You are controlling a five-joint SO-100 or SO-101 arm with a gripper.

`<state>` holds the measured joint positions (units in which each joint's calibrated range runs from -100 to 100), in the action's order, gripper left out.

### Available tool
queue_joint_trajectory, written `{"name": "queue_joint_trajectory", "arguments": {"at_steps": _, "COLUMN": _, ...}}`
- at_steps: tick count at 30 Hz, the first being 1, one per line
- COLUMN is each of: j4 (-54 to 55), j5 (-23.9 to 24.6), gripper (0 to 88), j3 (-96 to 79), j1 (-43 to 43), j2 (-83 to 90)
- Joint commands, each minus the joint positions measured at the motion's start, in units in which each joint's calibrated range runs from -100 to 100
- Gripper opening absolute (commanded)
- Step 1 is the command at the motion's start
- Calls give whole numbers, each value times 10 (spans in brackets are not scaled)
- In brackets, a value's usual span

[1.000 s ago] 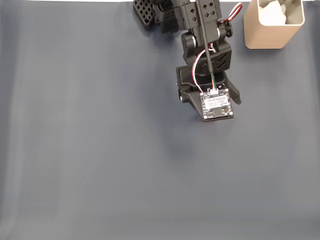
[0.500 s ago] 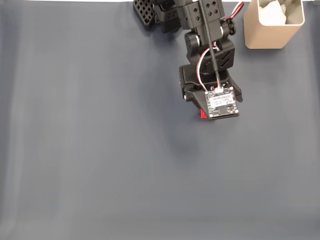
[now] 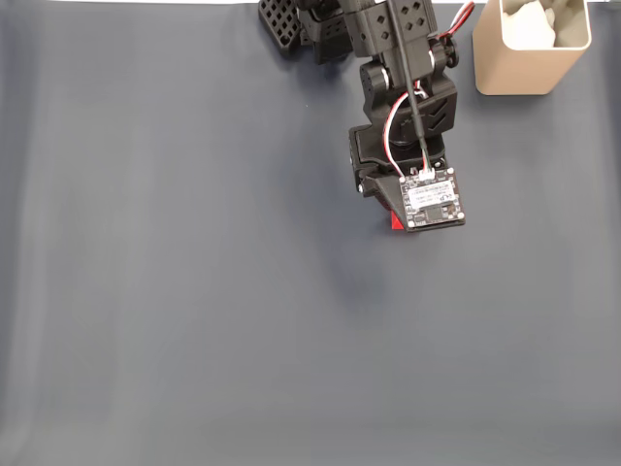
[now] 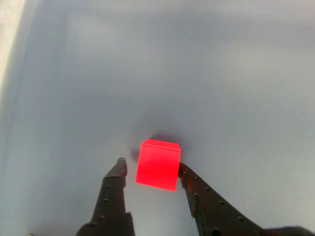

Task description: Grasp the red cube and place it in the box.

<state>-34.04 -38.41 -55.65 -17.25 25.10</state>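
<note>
The red cube (image 4: 157, 164) sits between my gripper (image 4: 150, 167) fingers in the wrist view. It touches the right finger (image 4: 197, 191), and a narrow strip of grey mat shows between it and the left finger (image 4: 115, 187), so the jaws stand open around it. In the fixed view a red sliver of the cube (image 3: 396, 222) peeks out from under the wrist's circuit board (image 3: 433, 199), which hides the fingers. The beige box (image 3: 514, 73) stands at the top right, well apart from the cube.
The arm's black base and links (image 3: 388, 39) occupy the top centre of the fixed view, left of the box. A dark grey mat (image 3: 194, 291) covers the table. Something pale lies inside the box.
The wrist has shifted slightly right and back towards the base. A red sliver of the cube, hidden a second ago, now shows under the circuit board.
</note>
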Motion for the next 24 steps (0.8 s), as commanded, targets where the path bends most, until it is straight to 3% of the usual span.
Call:
{"name": "queue_joint_trajectory", "arguments": {"at_steps": 1, "j4": 7, "j5": -1, "gripper": 213, "j3": 2, "j1": -3, "j2": 16}}
{"name": "queue_joint_trajectory", "arguments": {"at_steps": 24, "j4": 3, "j5": -11, "gripper": 114, "j3": -1, "j1": 0, "j2": 35}}
